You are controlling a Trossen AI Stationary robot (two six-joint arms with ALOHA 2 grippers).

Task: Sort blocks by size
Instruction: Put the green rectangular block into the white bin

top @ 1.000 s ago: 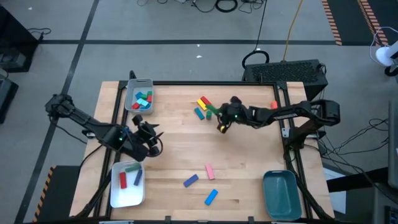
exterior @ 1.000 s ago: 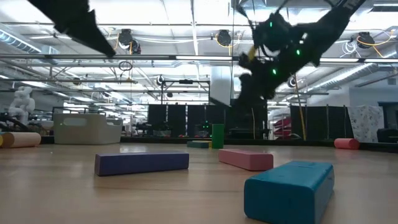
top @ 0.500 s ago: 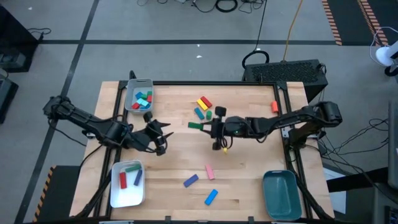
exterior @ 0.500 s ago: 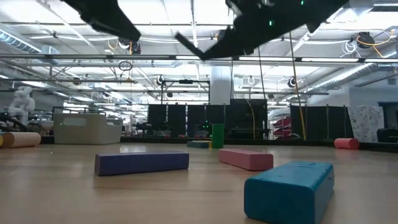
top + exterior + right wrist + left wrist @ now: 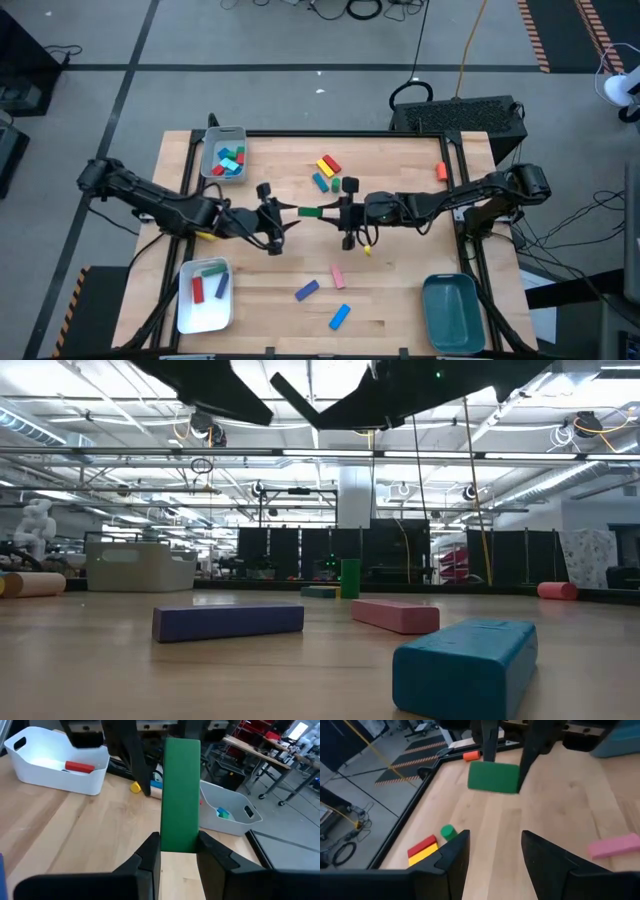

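- High view from above shows the two arms meeting over the middle of the wooden table [image 5: 400,290], fingertip to fingertip
- Right gripper [image 5: 338,212] is clamped on a long green block [image 5: 311,211], holding it level in the air with the free end pointing toward the other arm
- Left gripper [image 5: 283,214] has its fingers apart and sits just beside that free end; its own wrist view shows the green block [image 5: 493,777] a little beyond its spread fingers [image 5: 451,862], not yet between them
- Compared with half a second ago, the left arm has reached in from its side toward the centre, and the right arm has carried the block slightly further left, so the gap between them has nearly closed
- A second ago the right gripper was back by the cluster of blocks near the table's far edge and the left gripper hovered between the white tray [image 5: 188,315] and the grey tray
- This looks like a hand-over being set up: the block would pass to the left arm, which reaches the white tray and the grey tray [image 5: 210,145] on its side
- Other blocks lie unsorted: a pink block [image 5: 338,275], a purple block [image 5: 306,290] and a blue block [image 5: 340,317] near the front edge
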